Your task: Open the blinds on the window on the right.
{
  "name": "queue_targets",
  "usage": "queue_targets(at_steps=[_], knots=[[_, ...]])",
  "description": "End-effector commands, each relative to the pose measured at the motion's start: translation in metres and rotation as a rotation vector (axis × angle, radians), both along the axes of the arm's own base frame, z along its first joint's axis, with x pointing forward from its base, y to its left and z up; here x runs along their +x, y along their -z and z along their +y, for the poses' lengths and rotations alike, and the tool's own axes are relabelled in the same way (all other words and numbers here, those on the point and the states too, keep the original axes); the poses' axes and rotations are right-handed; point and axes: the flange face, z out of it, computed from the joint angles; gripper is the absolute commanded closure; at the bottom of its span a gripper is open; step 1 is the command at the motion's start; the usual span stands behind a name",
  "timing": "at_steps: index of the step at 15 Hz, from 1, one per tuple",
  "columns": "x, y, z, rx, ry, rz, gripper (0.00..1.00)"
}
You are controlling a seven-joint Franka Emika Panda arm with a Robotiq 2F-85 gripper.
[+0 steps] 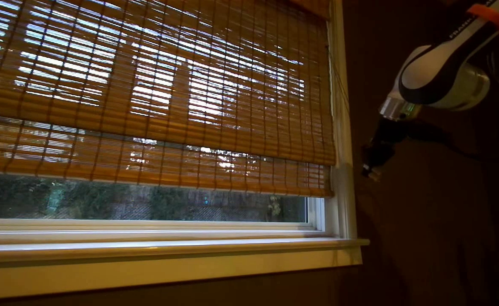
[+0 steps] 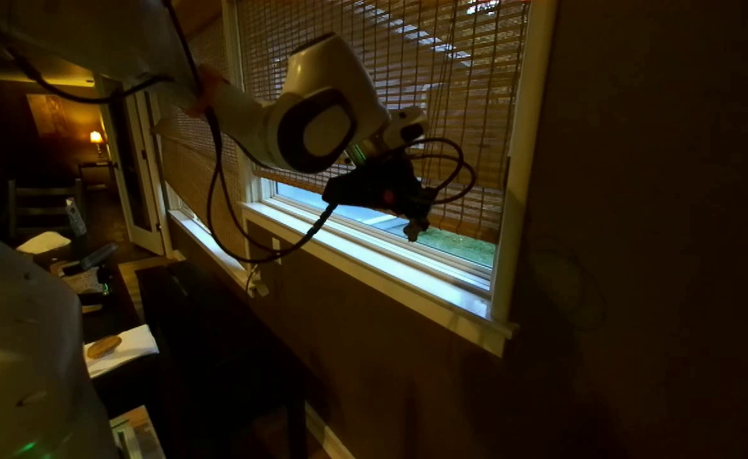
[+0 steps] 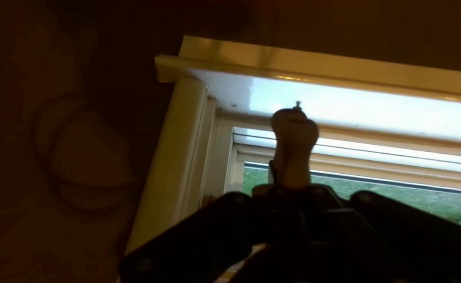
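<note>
The blinds [image 1: 232, 106], orange-brown slats, hang over most of the window [image 1: 147, 204], with a strip of glass showing below their lower edge. They also show in an exterior view [image 2: 476, 127], behind the arm. My gripper [image 1: 368, 165] is beside the window's right frame in the other exterior view; it also shows in an exterior view [image 2: 419, 217] in front of the lower glass. In the wrist view my gripper [image 3: 289, 192] is shut on a tan knobbed cord pull [image 3: 295, 145], which sticks out past the fingertips with a small knot at its end. A thin cord [image 1: 340, 87] shows by the frame.
The cream sill [image 1: 168, 244] juts out below the glass. A dark brown wall [image 2: 635, 191] lies right of the window. Another window with blinds [image 2: 185, 153] is farther left. Loose black cables [image 2: 220, 242] hang from the arm. A cluttered table [image 2: 118, 350] and chair [image 2: 45, 191] stand at left.
</note>
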Motion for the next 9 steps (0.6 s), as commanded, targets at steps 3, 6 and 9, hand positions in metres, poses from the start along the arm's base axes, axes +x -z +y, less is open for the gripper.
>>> queue_targets(at_steps=[3,6,9], knots=[[-0.029,0.087,-0.004,0.037,0.018,0.166,0.96],[-0.013,0.037,-0.003,0.018,0.012,0.051,0.99],[-0.011,0.032,-0.003,0.015,0.013,0.027,0.97]])
